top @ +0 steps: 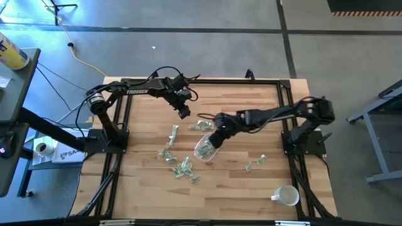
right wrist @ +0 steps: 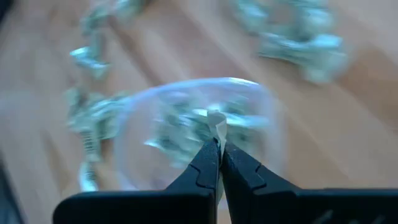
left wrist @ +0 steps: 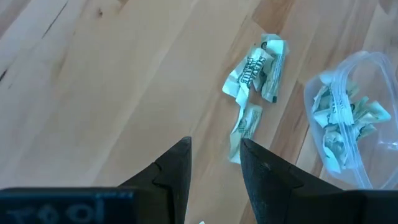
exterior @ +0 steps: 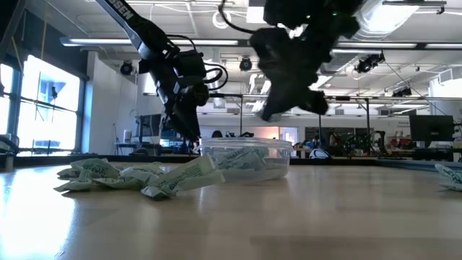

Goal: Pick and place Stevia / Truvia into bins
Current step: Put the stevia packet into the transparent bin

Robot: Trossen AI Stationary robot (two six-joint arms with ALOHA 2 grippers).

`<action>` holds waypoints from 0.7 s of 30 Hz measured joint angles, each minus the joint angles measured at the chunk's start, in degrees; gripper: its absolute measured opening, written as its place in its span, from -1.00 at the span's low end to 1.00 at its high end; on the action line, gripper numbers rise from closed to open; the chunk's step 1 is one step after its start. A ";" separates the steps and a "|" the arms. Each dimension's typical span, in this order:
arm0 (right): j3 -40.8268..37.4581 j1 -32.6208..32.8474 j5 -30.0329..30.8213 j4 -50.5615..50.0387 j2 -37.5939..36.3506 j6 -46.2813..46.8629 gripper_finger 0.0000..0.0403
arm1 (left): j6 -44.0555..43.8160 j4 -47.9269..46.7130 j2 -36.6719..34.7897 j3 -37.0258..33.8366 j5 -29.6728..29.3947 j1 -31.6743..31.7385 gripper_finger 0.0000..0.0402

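Stevia packets (top: pixel 183 167), crumpled pale green-and-white, lie beside clear bin (top: pixel 205 149).

Even, soft daylight across the high view, the wooden table (top: pixel 207 182) evenly lit with only faint shadows pooling under the 2 arms. Down at table height, it's heavy backlight: ceiling strip lights (exterior: pixel 238 20) and a bright window (exterior: pixel 50 94) glare behind, so both arms read as near-black silhouettes, and the near tabletop goes soft and out of focus. The left wrist view is bright and fairly crisp on the wood grain, its own fingers (left wrist: pixel 177 171) dark and slightly soft up close. The right wrist view is smeared with motion blur, the clear container (right wrist: pixel 199 137) and packets (right wrist: pixel 298 37) streaked, only the dark fingertips (right wrist: pixel 208 165) sharp.
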 joint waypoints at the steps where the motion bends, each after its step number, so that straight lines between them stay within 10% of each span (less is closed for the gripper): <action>1: 1.46 0.01 -1.66 0.13 1.80 -1.06 -0.98 | 0.00 -0.02 0.00 0.00 -0.04 0.00 -0.15; 8: 9.49 1.69 -2.48 -4.49 10.44 -5.19 -0.64 | -1.04 -4.07 0.00 0.00 -0.99 0.00 -0.15; 21: 15.93 6.09 19.27 -29.75 6.61 -8.90 0.40 | -3.89 -13.62 0.00 0.05 -1.64 -2.42 -0.15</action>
